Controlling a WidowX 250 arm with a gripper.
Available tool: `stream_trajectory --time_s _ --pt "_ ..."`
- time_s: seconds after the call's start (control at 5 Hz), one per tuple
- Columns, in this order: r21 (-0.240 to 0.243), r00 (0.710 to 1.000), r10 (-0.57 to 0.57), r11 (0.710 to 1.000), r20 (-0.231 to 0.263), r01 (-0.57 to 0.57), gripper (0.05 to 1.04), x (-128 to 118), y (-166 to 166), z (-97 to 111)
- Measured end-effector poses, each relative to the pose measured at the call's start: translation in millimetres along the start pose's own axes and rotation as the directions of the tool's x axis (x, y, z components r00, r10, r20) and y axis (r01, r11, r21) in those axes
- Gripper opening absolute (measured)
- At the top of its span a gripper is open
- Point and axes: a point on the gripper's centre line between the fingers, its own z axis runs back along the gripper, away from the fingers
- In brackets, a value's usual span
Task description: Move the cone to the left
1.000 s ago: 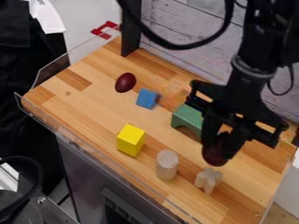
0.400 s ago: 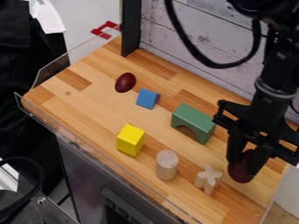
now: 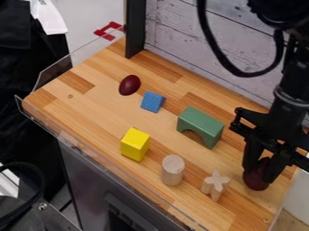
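We see dark red on one egg (image 3: 255,181) and the cone, blue on the wedge (image 3: 152,102), yellow on the block (image 3: 135,144), green on the arch (image 3: 202,123). The cylinder (image 3: 172,170) and cross (image 3: 215,183) look pale tan, the gripper (image 3: 259,174) black, the tabletop (image 3: 91,108) patchy honey and brown.

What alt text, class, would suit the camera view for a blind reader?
A black robot hand grips a rounded maroon piece over the right of a wooden tabletop. Nearby: green arch, yellow block, pale cylinder, pale cross shape, blue block, dark red egg shape.
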Motion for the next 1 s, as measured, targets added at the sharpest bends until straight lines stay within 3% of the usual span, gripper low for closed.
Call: stream_trajectory --time_s 0.2,0.4,0.6,0.8,1.0 --pt "0.003 0.999 0.002 1.000 -0.040 -0.002 0.361 3.3 -0.7 -9.9" --pt "0.017 0.996 0.028 0.999 -0.086 -0.027 0.546 5.4 2.8 -18.9" --pt "0.016 0.995 0.053 0.999 -0.088 -0.052 0.847 4.5 7.3 -22.9" --pt "-0.013 0.995 0.092 0.996 -0.043 -0.093 1.007 1.7 15.1 -8.1" --pt "-0.027 0.994 0.109 0.994 0.021 -0.108 1.001 1.4 19.2 14.2"
